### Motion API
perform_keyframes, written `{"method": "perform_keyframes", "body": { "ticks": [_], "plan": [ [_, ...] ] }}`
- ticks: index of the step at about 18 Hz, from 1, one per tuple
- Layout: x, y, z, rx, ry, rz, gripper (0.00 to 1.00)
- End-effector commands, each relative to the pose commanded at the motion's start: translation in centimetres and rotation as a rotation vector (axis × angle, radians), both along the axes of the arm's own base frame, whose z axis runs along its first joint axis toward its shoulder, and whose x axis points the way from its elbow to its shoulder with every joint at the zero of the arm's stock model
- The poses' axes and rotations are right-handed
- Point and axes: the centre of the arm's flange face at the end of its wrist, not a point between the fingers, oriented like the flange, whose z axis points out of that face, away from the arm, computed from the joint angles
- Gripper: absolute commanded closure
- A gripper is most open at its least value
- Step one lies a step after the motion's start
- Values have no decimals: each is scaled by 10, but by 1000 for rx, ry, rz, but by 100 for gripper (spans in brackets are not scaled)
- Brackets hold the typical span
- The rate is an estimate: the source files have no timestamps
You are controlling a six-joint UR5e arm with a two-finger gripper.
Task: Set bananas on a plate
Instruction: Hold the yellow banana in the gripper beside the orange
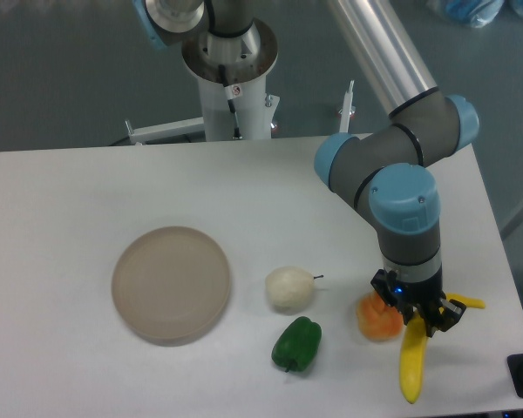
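A: Where is the pincer?

B: It hangs low over the top end of the banana, near the front right corner of the worktop. Its fingers sit on each side of the banana's top. They hold it.

A: And the banana?

B: It hangs from the pincer, long and yellow, pointing to the front edge. Another banana of the bunch pokes out to the right of the pincer.

A: What is next to it?

B: An orange lumpy fruit sits just to the left, touching or almost touching the pincer. Farther left are a green pepper and a whitish round fruit. The plate is well apart, toward the left, and bare.

A: How will the banana feel?

B: I think it is light and smooth, maybe a bit slippery. Held at one end, it may swing or tip. A hold nearer the middle looks safer, and not too hard, since it could squash.
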Motion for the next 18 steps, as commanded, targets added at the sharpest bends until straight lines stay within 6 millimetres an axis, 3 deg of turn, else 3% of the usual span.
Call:
{"method": "perform_keyframes", "body": {
  "ticks": [14, 18],
  "plan": [
    [8, -1, 3, 18, -15, 14, 67],
    [30, 5, 14, 41, -18, 37, 67]
  ]
}}
